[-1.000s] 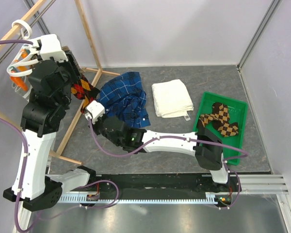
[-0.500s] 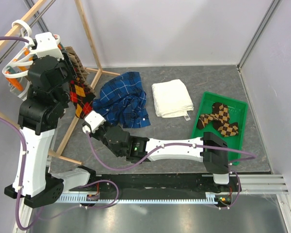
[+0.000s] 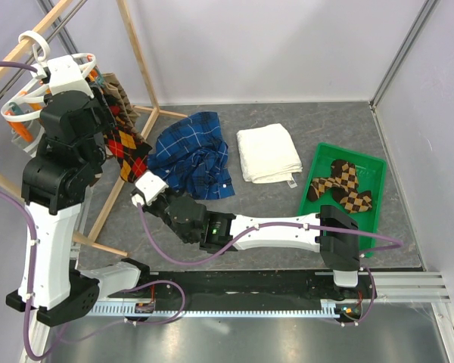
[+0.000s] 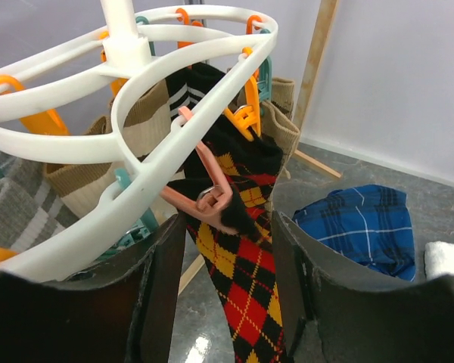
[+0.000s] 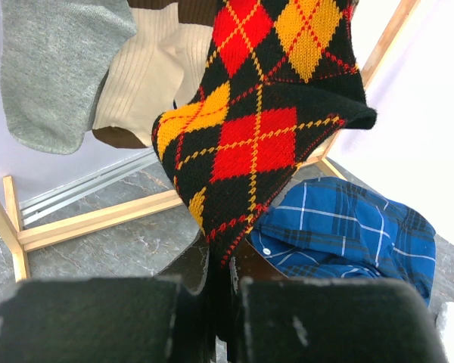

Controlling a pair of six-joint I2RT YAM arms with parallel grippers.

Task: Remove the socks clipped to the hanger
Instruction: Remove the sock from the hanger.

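The white round hanger [image 4: 174,83] with orange and teal pins hangs at the upper left [image 3: 26,98]. A black, red and yellow argyle sock [image 4: 250,265] hangs from a pink pin [image 4: 208,198] on its ring. My left gripper [image 4: 227,227] is open, its jaws either side of the sock just under that pin. My right gripper [image 5: 225,257] is shut on the argyle sock [image 5: 265,128] at its lower tip, low beside the rack [image 3: 138,180]. A grey sock [image 5: 53,76] and a beige sock [image 5: 147,83] hang behind it.
Wooden rack poles [image 3: 140,57] frame the hanger. A blue plaid shirt [image 3: 193,155] and a folded white towel [image 3: 267,153] lie on the grey table. A green tray [image 3: 374,162] at the right holds two brown checkered socks [image 3: 340,189].
My left wrist has shifted slightly left toward the hanger, so more of the argyle sock shows below it. My right gripper has risen slightly, still holding the sock's tip.
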